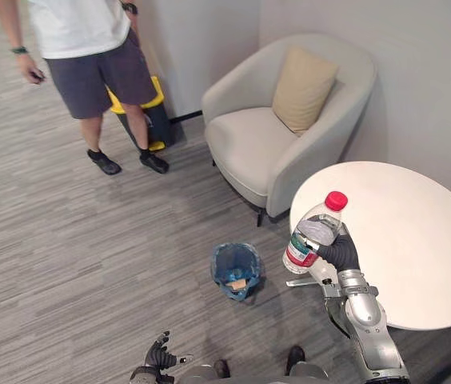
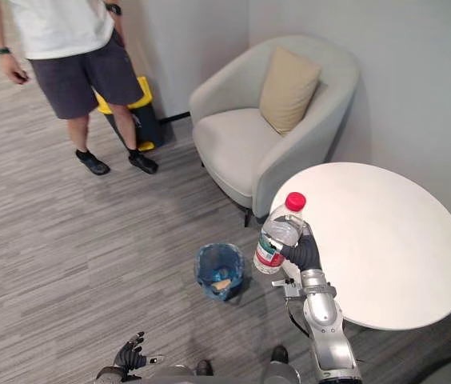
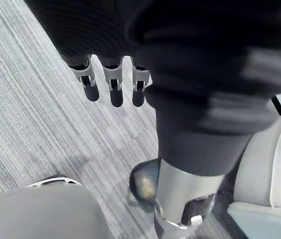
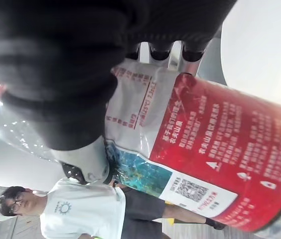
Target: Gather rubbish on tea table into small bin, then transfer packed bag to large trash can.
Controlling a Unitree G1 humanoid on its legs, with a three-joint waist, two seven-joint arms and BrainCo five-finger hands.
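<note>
My right hand (image 1: 339,252) is shut on a clear plastic bottle (image 1: 312,235) with a red cap and a red label, held upright in the air at the left edge of the round white tea table (image 1: 417,240). Up close in the right wrist view, the bottle (image 4: 205,164) has my fingers (image 4: 163,50) and thumb curled round it. The small bin (image 1: 236,270), lined with a blue bag and holding a bit of rubbish, stands on the floor to the left of the bottle. My left hand (image 1: 159,354) hangs beside my leg with its fingers (image 3: 111,89) straight and holding nothing.
A grey armchair (image 1: 281,136) with a tan cushion stands behind the table against the wall. A person (image 1: 89,56) in a white shirt and dark shorts stands at the back left, in front of a black bin with a yellow rim (image 1: 149,108). Grey carpet (image 1: 65,256) spreads on the left.
</note>
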